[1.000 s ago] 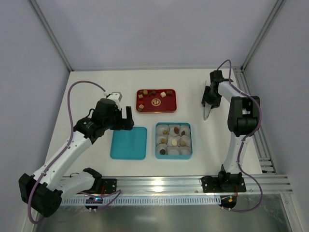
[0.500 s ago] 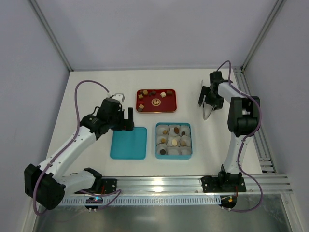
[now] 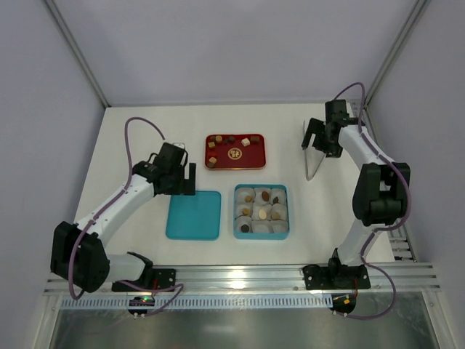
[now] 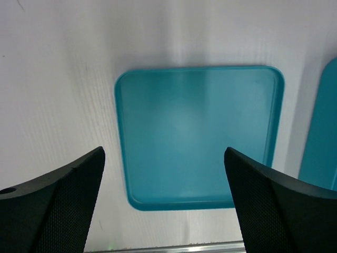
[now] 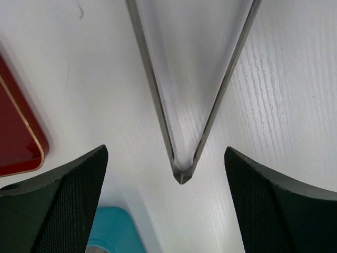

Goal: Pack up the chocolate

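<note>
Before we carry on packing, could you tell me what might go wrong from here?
The tongs lie on the table below the open right fingers; a grasp of thin arms might slip or push them. The open left fingers hover over the teal lid while several chocolates lie on the red tray; closing the box now would likely leave them out.

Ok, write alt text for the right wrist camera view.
Metal tongs lie on the white table, their closed end pointing toward the wide-open right gripper. A red tray corner shows at left, a teal box corner at bottom left.
</note>
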Available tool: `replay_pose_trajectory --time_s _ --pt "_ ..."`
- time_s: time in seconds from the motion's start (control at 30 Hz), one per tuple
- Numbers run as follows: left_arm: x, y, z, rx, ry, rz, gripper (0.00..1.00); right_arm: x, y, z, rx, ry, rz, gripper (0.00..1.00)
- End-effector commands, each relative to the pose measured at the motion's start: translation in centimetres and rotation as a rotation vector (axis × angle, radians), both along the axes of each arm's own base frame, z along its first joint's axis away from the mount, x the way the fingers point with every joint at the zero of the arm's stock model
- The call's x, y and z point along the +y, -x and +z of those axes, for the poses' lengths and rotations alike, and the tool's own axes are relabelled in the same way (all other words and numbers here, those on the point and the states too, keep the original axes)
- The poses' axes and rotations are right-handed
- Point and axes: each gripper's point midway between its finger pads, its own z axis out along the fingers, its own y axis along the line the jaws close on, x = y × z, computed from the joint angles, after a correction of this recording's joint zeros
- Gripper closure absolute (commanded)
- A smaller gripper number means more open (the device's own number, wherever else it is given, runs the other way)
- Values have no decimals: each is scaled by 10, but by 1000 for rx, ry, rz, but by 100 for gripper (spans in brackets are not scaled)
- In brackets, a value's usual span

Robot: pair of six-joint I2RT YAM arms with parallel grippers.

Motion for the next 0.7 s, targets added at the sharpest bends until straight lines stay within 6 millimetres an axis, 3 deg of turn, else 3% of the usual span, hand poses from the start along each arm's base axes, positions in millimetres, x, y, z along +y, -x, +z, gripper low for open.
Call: replay_pose_trajectory --time_s 0.0,0.13,0.43,0.67 --pt "19 1 -6 55 -39 22 10 19 -3 38 -106 -60 39 9" --pt "37 4 -24 136 -21 84 25 56 10 65 -178 -69 130 8" --pt "43 9 -63 286 29 120 50 152 57 90 -261 -156 389 8" --pt "49 13 -82 378 56 153 58 185 80 97 -287 -228 498 8"
